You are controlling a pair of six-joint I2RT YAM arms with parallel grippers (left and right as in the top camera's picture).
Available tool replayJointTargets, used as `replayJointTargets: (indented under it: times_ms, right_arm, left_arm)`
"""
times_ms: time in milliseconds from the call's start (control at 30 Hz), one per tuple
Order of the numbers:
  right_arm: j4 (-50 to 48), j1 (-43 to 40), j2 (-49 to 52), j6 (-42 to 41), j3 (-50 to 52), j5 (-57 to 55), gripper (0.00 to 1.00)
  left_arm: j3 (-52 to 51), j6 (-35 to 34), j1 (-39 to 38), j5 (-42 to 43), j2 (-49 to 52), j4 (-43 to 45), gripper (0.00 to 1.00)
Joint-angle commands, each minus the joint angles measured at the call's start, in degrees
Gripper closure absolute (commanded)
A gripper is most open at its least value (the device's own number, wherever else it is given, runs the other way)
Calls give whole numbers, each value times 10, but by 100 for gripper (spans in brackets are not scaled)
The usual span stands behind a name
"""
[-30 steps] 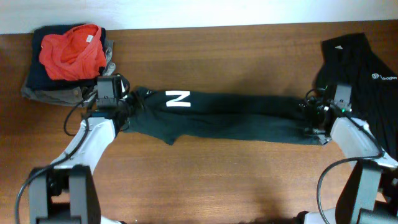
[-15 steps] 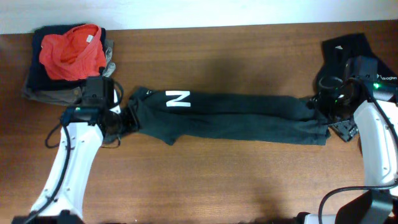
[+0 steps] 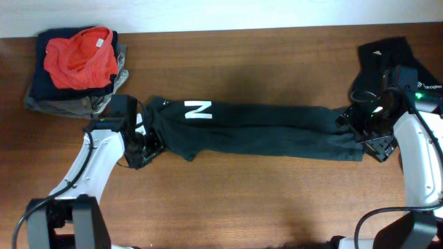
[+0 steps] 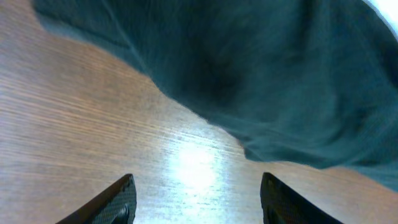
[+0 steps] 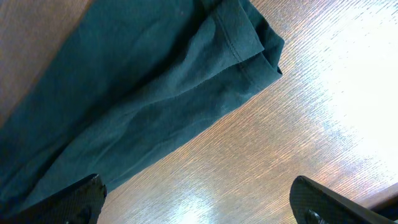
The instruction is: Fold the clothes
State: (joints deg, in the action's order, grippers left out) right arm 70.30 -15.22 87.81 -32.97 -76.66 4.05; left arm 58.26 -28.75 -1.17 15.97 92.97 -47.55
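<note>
- The dark green shirt [image 3: 263, 131] lies in a long rumpled band across the middle of the bench [image 3: 242, 200], from 9 to 3 o'clock. It looks gathered lengthwise, with the cross folds still to do.
- The left claw [image 4: 196, 202] is partly spread at the 9 o'clock end and the right claw [image 5: 196, 193] is wide at 3. Both are empty.
- A second shirt [image 3: 394, 62] lies unfolded at 2 o'clock, and stacked garments [image 3: 76, 69] sit at 10.

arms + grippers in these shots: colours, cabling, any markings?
The left arm and right arm have white link shells with black joints and black wrist blocks. Loose black cables loop near the bases. A green light glows on the right arm. The left gripper and right gripper have plain black fingers.
</note>
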Motion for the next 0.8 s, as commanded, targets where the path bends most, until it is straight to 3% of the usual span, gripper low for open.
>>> replayJointTargets:
  times_ms: [0, 400, 767]
  right_arm:
    - [2, 3, -2, 0, 4, 4, 1]
    - [0, 3, -2, 0, 4, 4, 1]
    - [0, 3, -2, 0, 4, 4, 1]
  left_arm:
    - [-23, -27, 0, 19, 12, 12, 37]
    - [-41, -27, -7, 19, 20, 136, 40]
    - [-42, -38, -25, 17, 68, 156, 40]
